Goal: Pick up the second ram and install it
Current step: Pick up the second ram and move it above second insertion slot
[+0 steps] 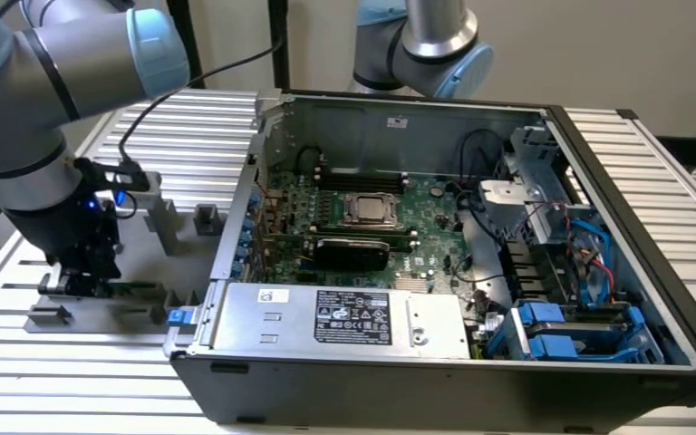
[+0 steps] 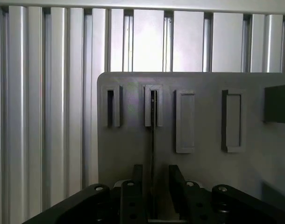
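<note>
The second ram is standing on edge in a narrow slot of the grey holder plate. The plate is lying on the slatted bench outside the open computer case, on the exterior view's left. In the wrist view the stick is showing edge-on as a thin dark line, with its long axis running along the plate and its far end sitting in a small raised bracket. The gripper is hanging low over it with its jaws standing open, one finger on each side of the stick, and neither seems to be touching it. The ram is therefore lying between the fingers, lengthwise across their closing direction. In the exterior view a sliver of green board is showing beside the gripper, and its chips are too small to make out. The motherboard is sitting inside the case, well apart.
</note>
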Tool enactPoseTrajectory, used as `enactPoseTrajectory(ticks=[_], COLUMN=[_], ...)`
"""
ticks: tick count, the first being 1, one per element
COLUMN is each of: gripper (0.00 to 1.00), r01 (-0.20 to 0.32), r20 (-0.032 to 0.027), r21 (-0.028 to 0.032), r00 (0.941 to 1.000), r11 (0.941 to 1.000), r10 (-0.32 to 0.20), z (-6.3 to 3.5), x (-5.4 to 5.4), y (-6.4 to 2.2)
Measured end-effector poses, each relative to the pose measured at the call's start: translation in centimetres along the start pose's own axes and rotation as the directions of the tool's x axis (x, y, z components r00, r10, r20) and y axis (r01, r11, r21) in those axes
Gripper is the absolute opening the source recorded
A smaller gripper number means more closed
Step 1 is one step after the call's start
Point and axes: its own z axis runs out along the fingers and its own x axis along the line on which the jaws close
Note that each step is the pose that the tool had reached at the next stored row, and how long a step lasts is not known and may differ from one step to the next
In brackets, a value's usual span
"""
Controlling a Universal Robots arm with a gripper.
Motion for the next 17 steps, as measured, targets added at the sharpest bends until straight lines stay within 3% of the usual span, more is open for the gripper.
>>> enactPoseTrajectory(ticks=[6,7,15,16,17], gripper=[0.34,0.27,0.25,0.18,0.18], r01=[0.003,0.003,0.004,0.004,0.004], r20=[-0.0031,-0.004,-0.0073,-0.0073,-0.0073], r21=[0.0,0.0001,0.0,-0.0001,0.0], r00=[1.0,1.0,1.0,1.0,1.0], r11=[1.0,1.0,1.0,1.0,1.0], r10=[-0.003,-0.003,-0.004,-0.004,-0.004], z=[0.3,0.34,0.43,0.43,0.43], x=[-0.03,-0.04,-0.06,-0.06,-0.06], y=[0.01,0.01,0.01,0.01,0.01])
